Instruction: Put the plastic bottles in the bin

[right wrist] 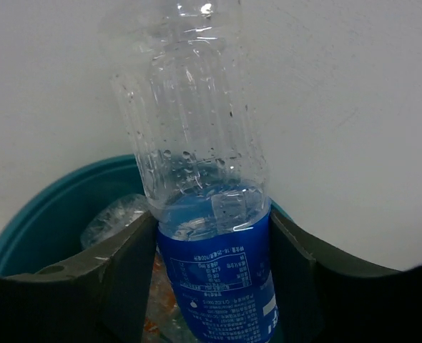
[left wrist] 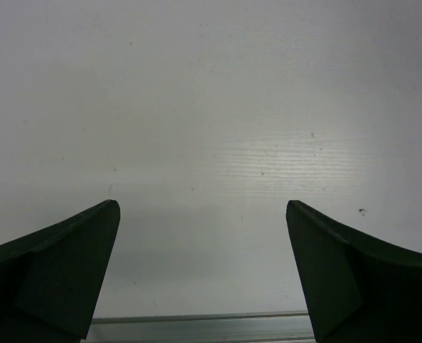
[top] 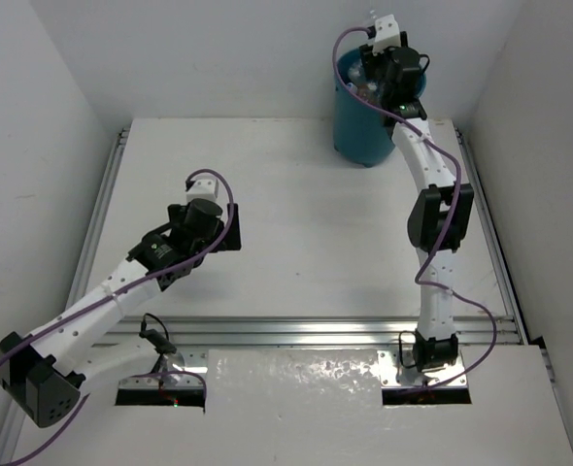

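Note:
In the right wrist view, a clear plastic bottle with a blue label point(right wrist: 197, 143) stands upright between the fingers of my right gripper point(right wrist: 211, 225). Both fingers touch the labelled part. It hangs over the mouth of the teal bin point(right wrist: 46, 207). Another clear bottle point(right wrist: 114, 214) and something orange point(right wrist: 157, 314) lie inside the bin below. From above, the right gripper point(top: 379, 73) sits over the bin point(top: 364, 136) at the table's far edge. My left gripper point(top: 236, 228) point(left wrist: 202, 207) hovers open over bare table at mid left, with nothing between its fingers.
White walls close in the table on the left, back and right. An aluminium rail point(top: 316, 330) runs along the near edge, and the same rail point(left wrist: 197, 325) shows just below the left fingers.

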`<move>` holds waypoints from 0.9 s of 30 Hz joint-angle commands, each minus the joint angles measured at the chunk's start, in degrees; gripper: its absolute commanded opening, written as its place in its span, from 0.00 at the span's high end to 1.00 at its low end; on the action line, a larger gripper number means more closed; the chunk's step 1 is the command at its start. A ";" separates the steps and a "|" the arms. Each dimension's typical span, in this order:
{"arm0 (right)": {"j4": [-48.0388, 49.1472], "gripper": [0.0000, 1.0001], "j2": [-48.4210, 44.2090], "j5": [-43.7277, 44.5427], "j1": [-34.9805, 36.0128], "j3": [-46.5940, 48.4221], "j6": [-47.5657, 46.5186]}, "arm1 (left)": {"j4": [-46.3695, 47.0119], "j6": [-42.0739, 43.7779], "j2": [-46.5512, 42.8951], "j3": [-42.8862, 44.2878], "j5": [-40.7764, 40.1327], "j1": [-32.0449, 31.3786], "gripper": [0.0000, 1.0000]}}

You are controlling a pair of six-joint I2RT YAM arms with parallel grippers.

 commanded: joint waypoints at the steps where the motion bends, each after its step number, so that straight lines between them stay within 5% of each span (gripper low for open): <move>1: 5.41 0.38 -1.74 1.34 -0.34 0.59 -2.98 | 2.64 1.00 0.62 -0.12 2.08 0.62 0.00; 9: -2.66 0.09 -9.20 1.26 0.01 -1.16 -0.79 | 2.12 0.21 -0.08 0.76 0.68 2.99 0.00; 11: -5.04 0.08 -11.93 2.31 0.88 -2.56 -0.44 | 1.77 -0.93 -0.43 1.55 -0.28 5.45 0.00; 15: -22.47 0.01 -24.83 9.06 4.48 -8.27 3.94 | 0.71 -3.13 -4.38 2.17 -4.23 10.71 0.00; 18: -35.00 0.01 -39.50 5.33 5.28 -21.25 13.78 | 0.09 -4.98 -8.95 2.78 -8.63 11.52 0.00; 21: -35.47 0.01 -57.42 2.41 6.25 -48.17 21.61 | -0.08 -5.42 -13.69 3.05 -12.23 11.61 0.00; 27: -47.20 0.01 -80.13 3.61 8.36 -66.89 25.31 | -0.08 -2.88 -16.69 3.49 -16.64 11.52 0.00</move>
